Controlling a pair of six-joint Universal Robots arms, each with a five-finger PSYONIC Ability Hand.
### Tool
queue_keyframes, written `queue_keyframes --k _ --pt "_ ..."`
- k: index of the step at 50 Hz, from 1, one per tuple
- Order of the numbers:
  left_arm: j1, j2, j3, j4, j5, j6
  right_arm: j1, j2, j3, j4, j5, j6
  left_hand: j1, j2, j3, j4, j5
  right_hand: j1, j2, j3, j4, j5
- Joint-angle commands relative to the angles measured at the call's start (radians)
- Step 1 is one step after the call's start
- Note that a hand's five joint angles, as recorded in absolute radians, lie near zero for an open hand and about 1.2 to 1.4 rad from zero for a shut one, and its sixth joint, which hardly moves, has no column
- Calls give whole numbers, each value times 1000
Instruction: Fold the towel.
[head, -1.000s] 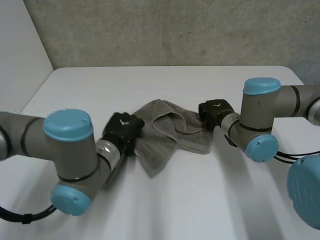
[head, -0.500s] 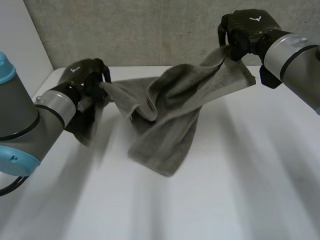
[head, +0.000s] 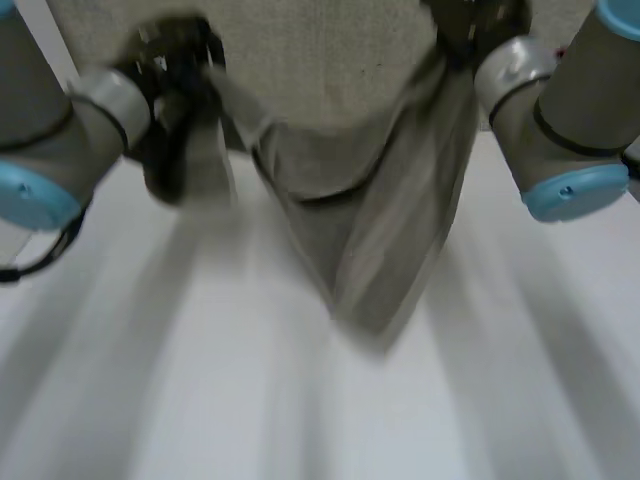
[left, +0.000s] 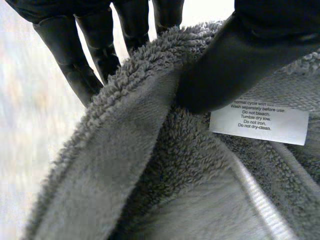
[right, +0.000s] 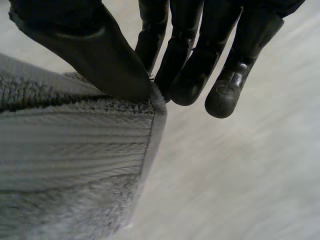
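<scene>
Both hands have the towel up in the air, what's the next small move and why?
Probably draw the hands apart. The left hand and right hand each pinch the towel between thumb and fingers, but its top edge sags between them and the cloth hangs bunched down to a point.

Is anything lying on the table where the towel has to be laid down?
Nothing visible does. The left hand and the right hand each pinch the towel, which hangs over bare white table.
</scene>
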Motion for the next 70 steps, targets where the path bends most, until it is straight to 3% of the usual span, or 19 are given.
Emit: queue_keyframes --k 1,4,9,14,20,22,29,31,33,38,41,50,65,70 --pt "7 4 138 37 6 -34 0 -160 187 -294 -4 9 -39 -90 -147 -125 -261 76 97 59 64 55" --pt "17 3 124 33 9 -42 5 -154 195 -163 -12 9 -39 -90 -147 -125 -261 76 97 59 64 55" --pt "43 -2 -89 70 23 -24 8 -94 221 135 -59 0 -39 -90 -147 -125 -261 76 97 59 64 55" --pt "55 -29 -294 174 60 36 0 -68 330 243 -94 -6 -39 -90 -147 -125 -261 76 97 59 64 55" --pt "86 -37 -499 268 98 183 -10 -71 485 259 -137 -42 -39 -90 -147 -125 -261 76 97 59 64 55" --pt "109 -42 -606 311 117 292 -10 -76 577 254 -142 -75 -39 -90 -147 -125 -261 76 97 59 64 55" --pt "121 -45 -732 323 147 476 -9 -85 687 236 -139 -97 -41 -93 -149 -127 -263 76 97 59 64 55" --pt "126 -39 -752 319 149 510 -7 -90 703 225 -139 -97 -144 -196 -252 -230 -366 76 97 59 64 55" --pt "129 -22 -784 316 149 559 -4 -93 726 200 -137 -92 -486 -537 -594 -572 -708 76 97 59 64 55" --pt "124 36 -841 317 149 588 -3 -93 744 164 -133 -83 -827 -879 -936 -913 -1049 76 97 59 64 55" --pt "109 69 -879 328 146 590 -1 -93 753 148 -133 -82 -884 -935 -992 -970 -1106 76 97 59 64 55" --pt "37 116 -965 365 130 591 -1 -90 770 134 -133 -79 -898 -950 -1007 -984 -1121 76 97 59 64 55" --pt "-108 95 -1002 501 -54 593 3 -80 786 127 -136 -79 -896 -947 -1004 -982 -1118 76 97 59 64 55" --pt "-128 66 -991 521 -81 593 8 -79 789 127 -136 -79 -895 -947 -1004 -982 -1118 76 97 59 64 55"
